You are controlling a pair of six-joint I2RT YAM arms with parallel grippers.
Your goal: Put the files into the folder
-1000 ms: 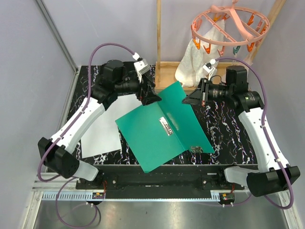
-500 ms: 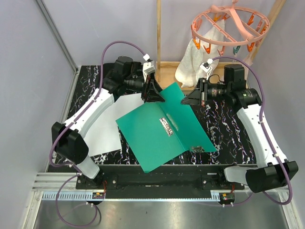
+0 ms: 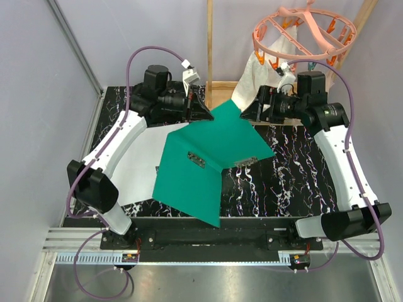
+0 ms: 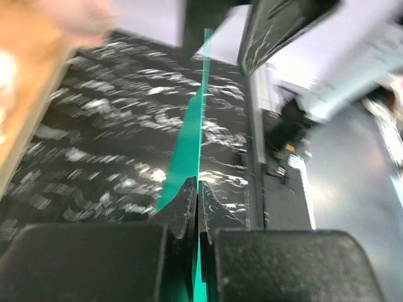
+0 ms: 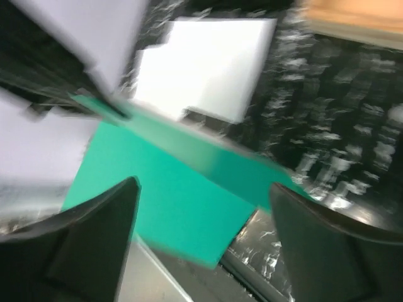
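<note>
Top external view: one teal-green folder hangs open above the middle of a black marbled table. Two small metal clips show on its inside. The white files lie flat at its left, partly under it; from here they read as one white patch. Two arms reach to the folder's far corner. The left gripper is clamped tight on that corner's edge. The left wrist view shows the thin teal sheet edge-on, pinched between the fingers. The right gripper sits at the folder's far edge, jaws spread wide, holding nothing. The right wrist view, blurred, shows a stepped white outline, probably two overlapping sheets.
</note>
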